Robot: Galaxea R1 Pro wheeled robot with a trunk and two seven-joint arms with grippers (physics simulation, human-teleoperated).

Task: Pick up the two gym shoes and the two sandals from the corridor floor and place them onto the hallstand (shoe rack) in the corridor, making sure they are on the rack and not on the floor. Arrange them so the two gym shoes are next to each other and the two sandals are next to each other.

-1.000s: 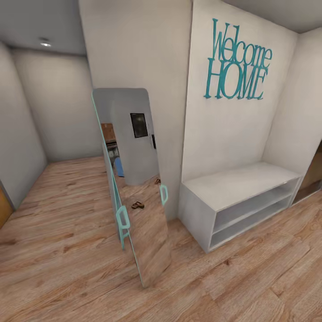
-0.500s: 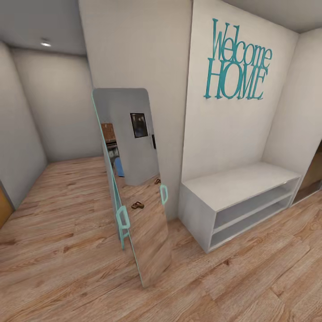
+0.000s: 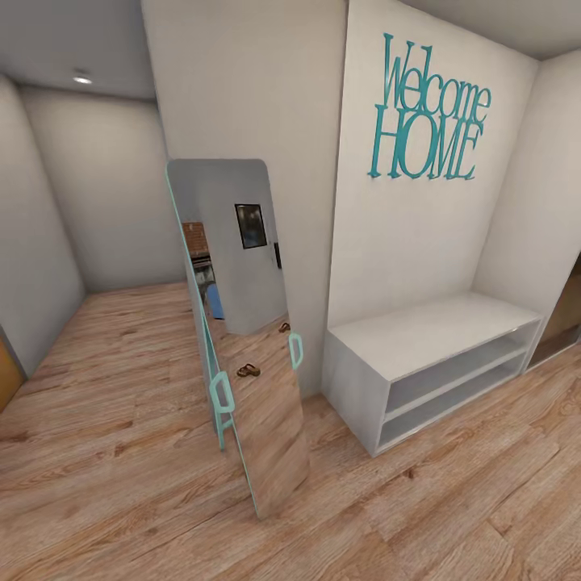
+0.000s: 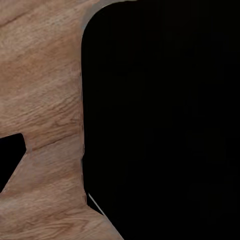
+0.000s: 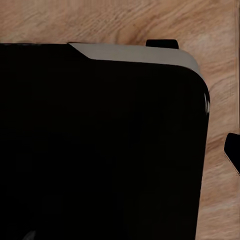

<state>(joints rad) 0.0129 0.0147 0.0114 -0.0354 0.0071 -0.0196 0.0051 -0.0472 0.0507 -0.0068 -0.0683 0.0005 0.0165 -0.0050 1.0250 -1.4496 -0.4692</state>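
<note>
We see a leaning mirror (image 3: 242,339) on the corridor floor (image 3: 105,420) beside a low white bench (image 3: 428,355); fingers' state: cannot tell.

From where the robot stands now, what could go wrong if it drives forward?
1. The tall leaning mirror stands directly ahead on the wood floor; the base could knock it over.
2. The brown sandals appear as a reflection in it, so steering toward them may mislead.
3. The low white bench lacks upper shelves; probably not the hallstand.

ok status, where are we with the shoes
Claws: state cannot be told. Small brown shapes, maybe sandals, reflected in the leaning mirror. Plain white bench right of it. Wood floor ahead.
</note>
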